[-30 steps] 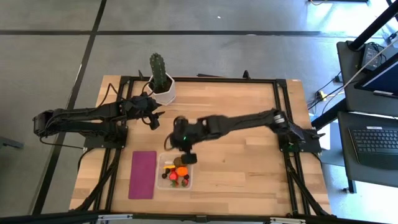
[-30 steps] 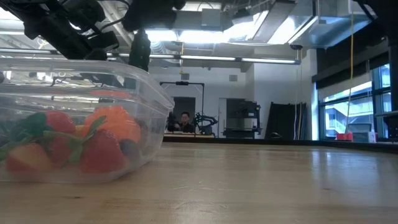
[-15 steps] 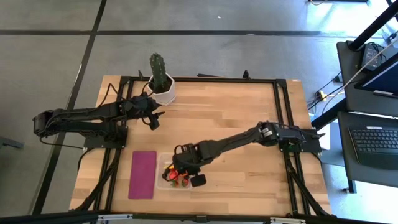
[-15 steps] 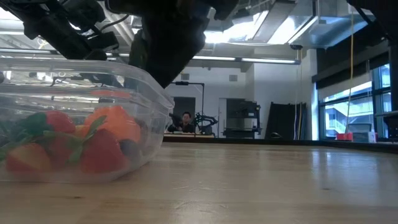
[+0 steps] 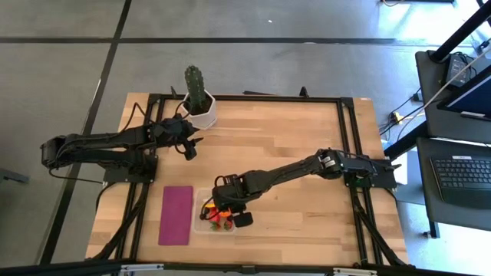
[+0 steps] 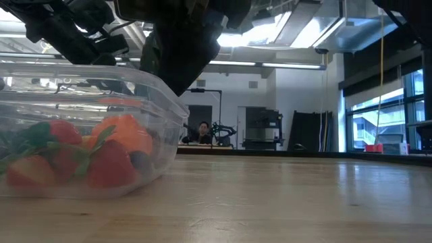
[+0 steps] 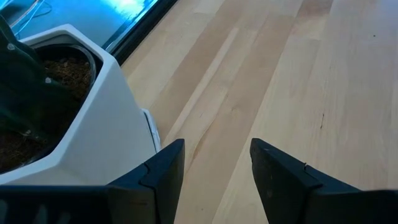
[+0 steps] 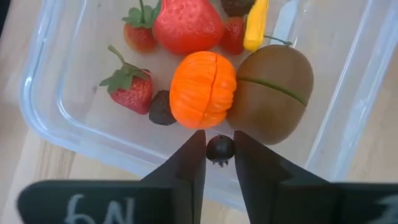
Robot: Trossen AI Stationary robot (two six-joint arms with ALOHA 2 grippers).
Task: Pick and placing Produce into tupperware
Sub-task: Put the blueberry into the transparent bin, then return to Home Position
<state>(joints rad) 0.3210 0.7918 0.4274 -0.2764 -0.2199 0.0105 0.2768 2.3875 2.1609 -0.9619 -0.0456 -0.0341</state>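
clear tupperware [image 8: 50,121] holds a bright orange ball [image 8: 203,89] with a dark seam, red strawberries [image 8: 186,23] with green tops, a brown kiwi [image 8: 273,93] with a green line, a yellow piece [image 8: 255,25]. dark berry [image 8: 219,148] between black fingers [image 8: 189,168].

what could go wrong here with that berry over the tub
The right gripper holds a small dark berry low over the tupperware, right by the orange and kiwi. Dropped here, it may bounce off them toward the near wall. The fingers are close to that wall and could nudge the tub when pulling out.
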